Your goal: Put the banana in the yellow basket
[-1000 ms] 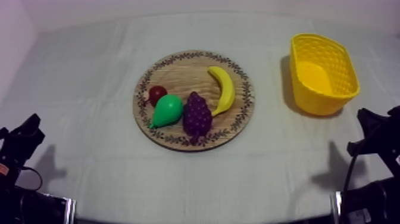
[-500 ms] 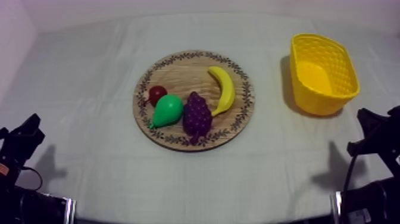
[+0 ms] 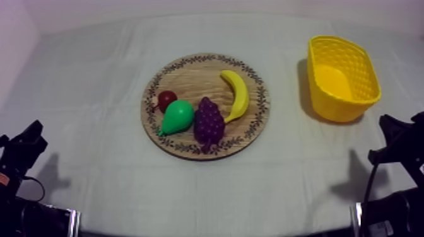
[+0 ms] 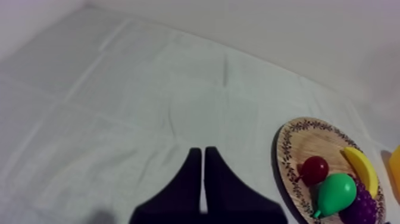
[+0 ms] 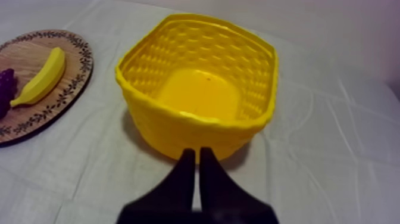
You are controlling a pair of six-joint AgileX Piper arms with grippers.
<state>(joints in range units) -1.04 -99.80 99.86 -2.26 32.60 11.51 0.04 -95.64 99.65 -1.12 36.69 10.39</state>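
The curved yellow toy banana (image 3: 237, 94) lies up-down on the right side of the round patterned wooden board (image 3: 195, 79) at mid-frame — nearer my right tool (image 5: 197, 152), pressed together beside the yellow woven basket (image 5: 178, 119), than my left tool (image 4: 200, 152), likewise pressed together.

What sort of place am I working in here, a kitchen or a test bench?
Probably a staged test bench, not a kitchen: a plain grey-white cloth is spread flat, a toy banana lies on a wooden board, and an empty yellow basket stands apart.
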